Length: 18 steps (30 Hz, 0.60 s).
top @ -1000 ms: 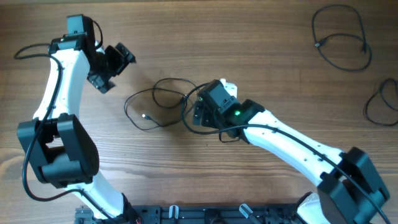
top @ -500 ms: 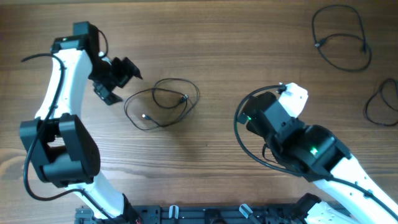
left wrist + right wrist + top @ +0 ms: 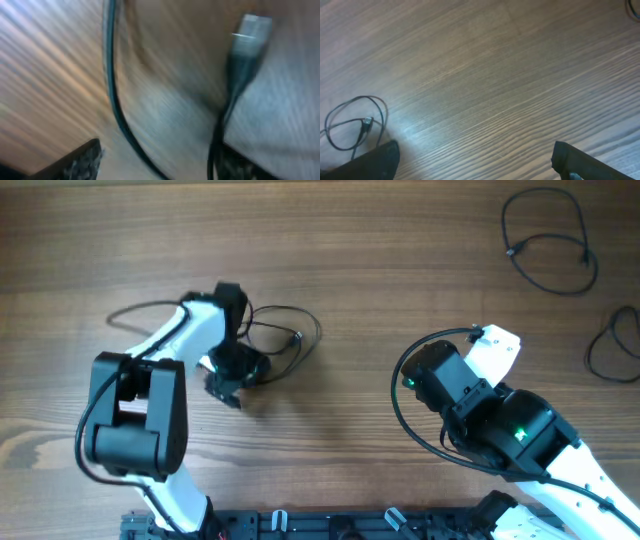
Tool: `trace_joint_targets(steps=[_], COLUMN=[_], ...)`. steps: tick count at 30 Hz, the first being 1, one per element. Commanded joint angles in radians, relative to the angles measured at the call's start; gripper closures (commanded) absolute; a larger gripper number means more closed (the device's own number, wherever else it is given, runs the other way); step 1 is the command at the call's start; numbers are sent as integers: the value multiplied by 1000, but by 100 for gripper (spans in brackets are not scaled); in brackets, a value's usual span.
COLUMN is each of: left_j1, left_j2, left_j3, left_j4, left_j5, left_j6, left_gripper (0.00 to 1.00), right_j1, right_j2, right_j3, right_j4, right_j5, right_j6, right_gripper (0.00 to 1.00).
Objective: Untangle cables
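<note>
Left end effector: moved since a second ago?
Yes. The left end effector has swung right and down in the overhead view, onto the left side of the centre cable loop.

I see a wood-grain tabletop (image 3: 400, 270) filling every view, its warm brown grain running left to right, with a soft pale glare in my right wrist view.

The desk (image 3: 380, 240) is brown wood with a fine straight grain of lighter and darker streaks. All three cables are plain black: the centre cable (image 3: 300, 320), the cable at the far right corner (image 3: 545, 270) and the cable at the right edge (image 3: 600, 355). The plug (image 3: 248, 32) is dark grey with a paler metallic tip. The left arm (image 3: 175, 340) and the right arm (image 3: 560, 465) have white shells and black joints. The right arm shows a green light (image 3: 409, 382).
</note>
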Motion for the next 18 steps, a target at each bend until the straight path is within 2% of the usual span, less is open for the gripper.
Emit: trace_joint_targets(steps=[1,2,3,4,5,10,14,18], left_j1=[-6,-6,-6,-10,-14,-58,-172,-313], left_j2=[8,8,8,8,8,8,8,8], left_j3=[-207,-238,-271,-284,-284,-256,-157,-57], left_j4=[291,352,419,443,447,534,589,604], left_j5=[138,168,208,215,210,284,304,194], left_j6=[-126,-127,-129,-146,-156,-132,-2,87], left_gripper=[31,44,67,85,96,96,96,96], right_j1=[-2,-2,-2,-2,-2,-2,-5,-37], right_j2=[-15,-15,-14,-14,-14,-15,-15,-15], right_j3=[12,12,12,12,12,12,12,12], right_j4=[30,38,43,42,42,42,40,40], right_j5=[40,40,40,40,40,68,90,79], right_j6=[10,9,9,9,8,10,65,97], right_gripper=[0,0,0,0,0,0,0,0])
